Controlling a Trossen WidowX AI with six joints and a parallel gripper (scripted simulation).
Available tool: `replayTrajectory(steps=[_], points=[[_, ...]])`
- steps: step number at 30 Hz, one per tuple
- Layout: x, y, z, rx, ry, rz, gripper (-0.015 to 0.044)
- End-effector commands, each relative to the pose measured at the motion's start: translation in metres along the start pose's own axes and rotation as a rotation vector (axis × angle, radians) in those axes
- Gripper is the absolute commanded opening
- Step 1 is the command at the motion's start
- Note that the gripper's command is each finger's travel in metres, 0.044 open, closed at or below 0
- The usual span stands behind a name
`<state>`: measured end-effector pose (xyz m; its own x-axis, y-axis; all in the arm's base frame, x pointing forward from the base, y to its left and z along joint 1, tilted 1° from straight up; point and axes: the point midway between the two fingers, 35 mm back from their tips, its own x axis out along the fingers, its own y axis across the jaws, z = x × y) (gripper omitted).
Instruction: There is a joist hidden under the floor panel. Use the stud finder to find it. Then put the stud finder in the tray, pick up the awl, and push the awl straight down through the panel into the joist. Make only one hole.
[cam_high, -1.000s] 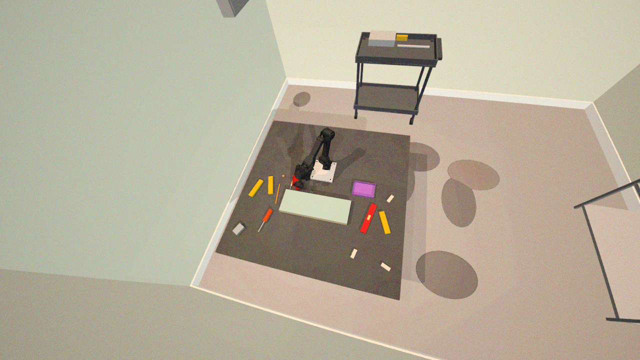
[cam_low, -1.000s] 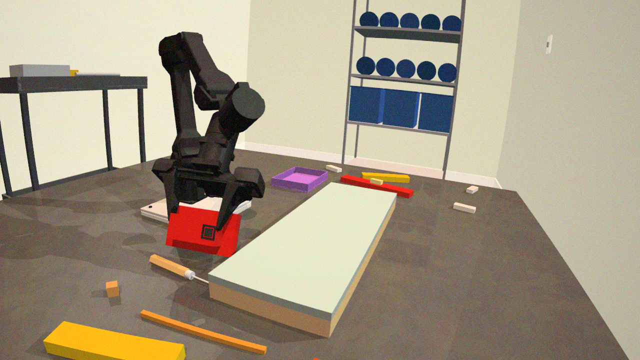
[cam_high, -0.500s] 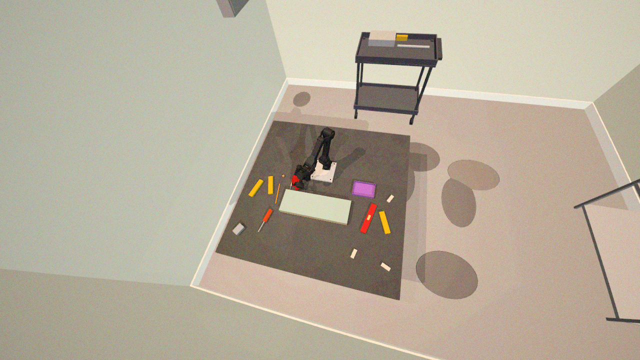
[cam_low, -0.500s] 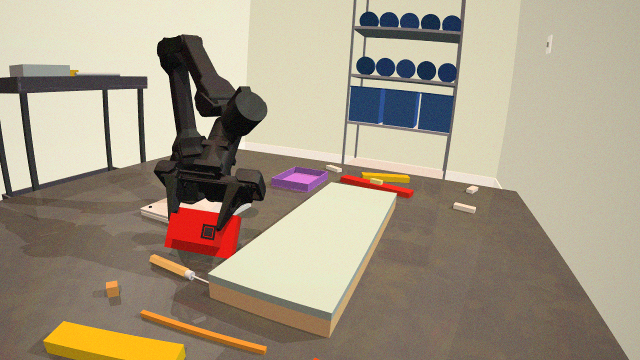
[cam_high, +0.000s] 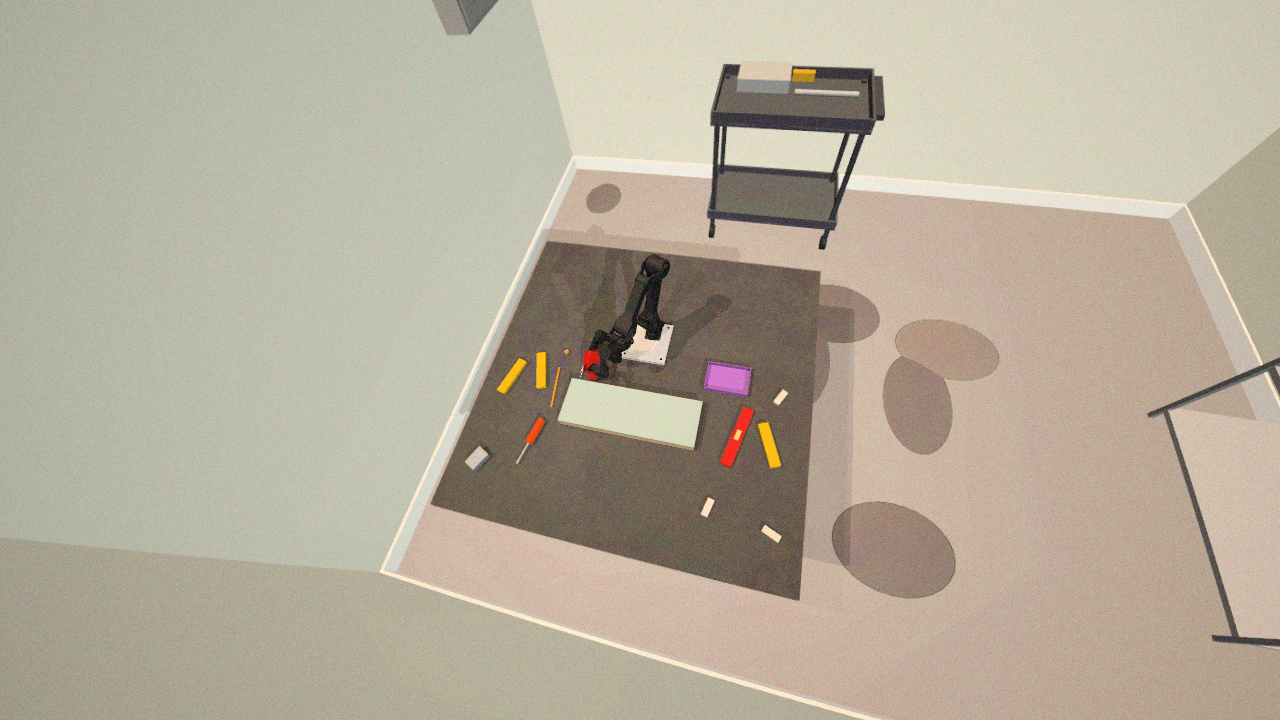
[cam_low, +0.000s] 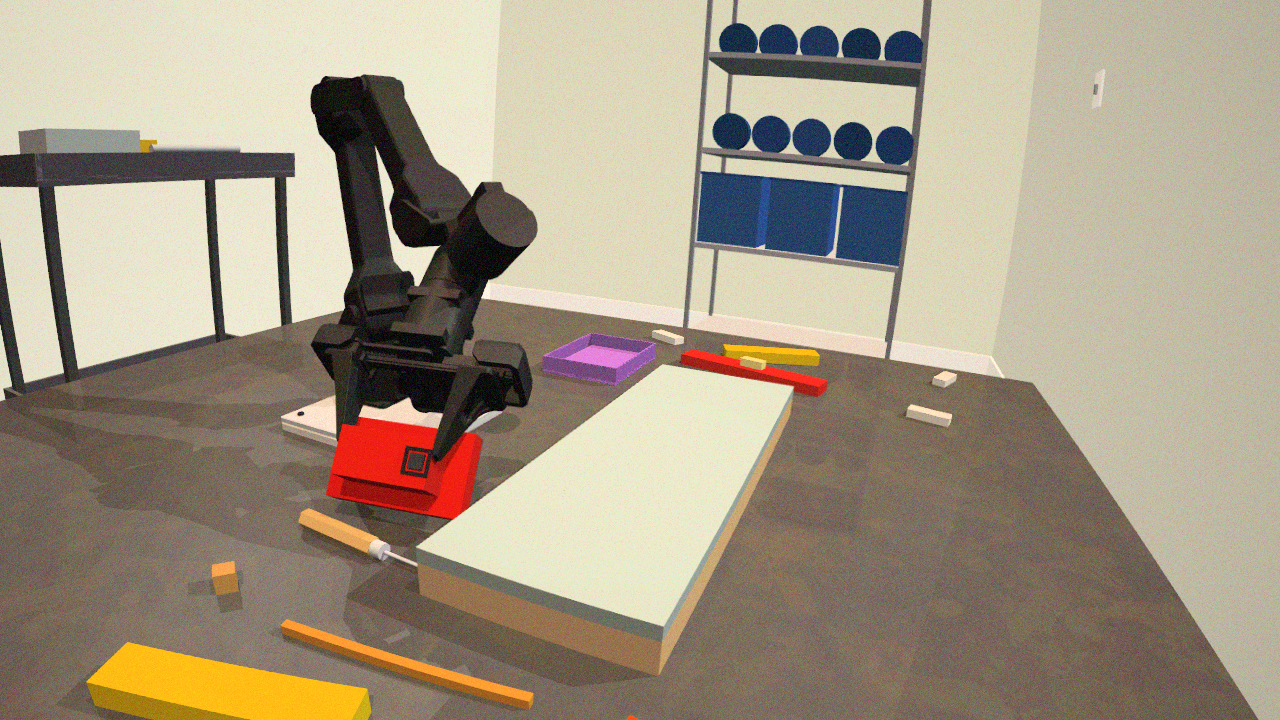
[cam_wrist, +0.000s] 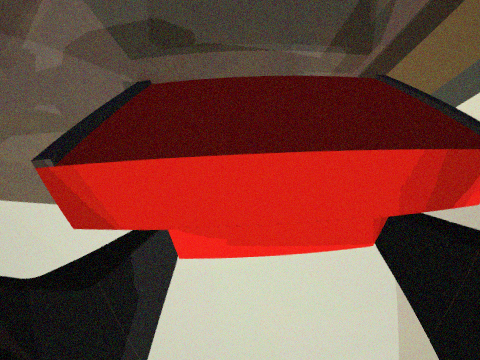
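My gripper (cam_low: 393, 440) (cam_wrist: 276, 216) is shut on the red stud finder (cam_low: 371, 470) (cam_wrist: 260, 192) (cam_high: 591, 360). It holds it tilted, beside the near left end of the floor panel. The pale green floor panel (cam_high: 631, 412) (cam_low: 626, 483) lies on a brown base; no hole shows in it. The awl (cam_low: 344, 534) lies on the mat below the stud finder, its light wooden handle outward and its metal tip toward the panel's end, partly hidden. The purple tray (cam_high: 727, 378) (cam_low: 580, 369) is empty, beyond the robot's base. The joist is hidden.
A red level (cam_high: 729, 449) (cam_low: 787, 379) and a yellow block (cam_high: 769, 445) lie past the panel's far end. Yellow blocks (cam_high: 512, 376) (cam_high: 540, 370), an orange stick (cam_high: 555, 386) (cam_low: 402, 662), a small orange cube (cam_low: 224, 577) and a screwdriver (cam_high: 535, 430) lie near the other end.
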<state>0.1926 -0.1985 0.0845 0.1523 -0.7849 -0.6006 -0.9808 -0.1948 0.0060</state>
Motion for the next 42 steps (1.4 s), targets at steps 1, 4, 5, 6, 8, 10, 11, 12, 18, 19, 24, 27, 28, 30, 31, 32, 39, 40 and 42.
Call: replayTrajectory(steps=[1,4,5,6,8,10,11,12,18,19,24,27,28,30,31,32,39,40,42], points=[[-0.001,0.0,-0.004,0.005,0.029,0.0,0.0],[-0.001,0.0,-0.003,0.004,0.044,-0.001,0.0],[-0.001,0.0,-0.003,0.004,0.049,-0.001,0.0],[-0.001,-0.001,-0.003,0.004,0.055,-0.001,0.0],[0.0,-0.001,-0.003,0.003,0.066,-0.001,0.0],[0.0,-0.001,-0.002,0.003,0.077,-0.002,0.0],[0.0,-0.001,-0.002,0.003,0.082,-0.002,0.0],[0.0,-0.001,-0.002,0.003,0.087,-0.002,0.0],[0.0,-0.001,-0.001,0.003,0.12,-0.002,0.0],[0.0,-0.001,-0.001,0.003,0.125,-0.002,0.0],[0.0,-0.001,0.0,0.003,0.151,-0.002,0.0],[0.0,-0.001,0.0,0.004,0.167,-0.002,0.0],[0.0,-0.001,0.0,0.005,0.172,-0.001,0.0],[0.0,-0.001,0.001,0.005,0.182,-0.001,0.0],[0.0,-0.001,0.001,0.005,0.183,-0.001,0.0],[0.0,-0.001,0.001,0.005,0.183,-0.001,0.0],[-0.017,-0.001,-0.003,0.006,0.213,-0.009,0.0],[-0.02,0.0,-0.004,0.006,0.222,-0.009,0.0],[-0.025,0.0,-0.006,0.006,0.234,-0.009,0.0]])
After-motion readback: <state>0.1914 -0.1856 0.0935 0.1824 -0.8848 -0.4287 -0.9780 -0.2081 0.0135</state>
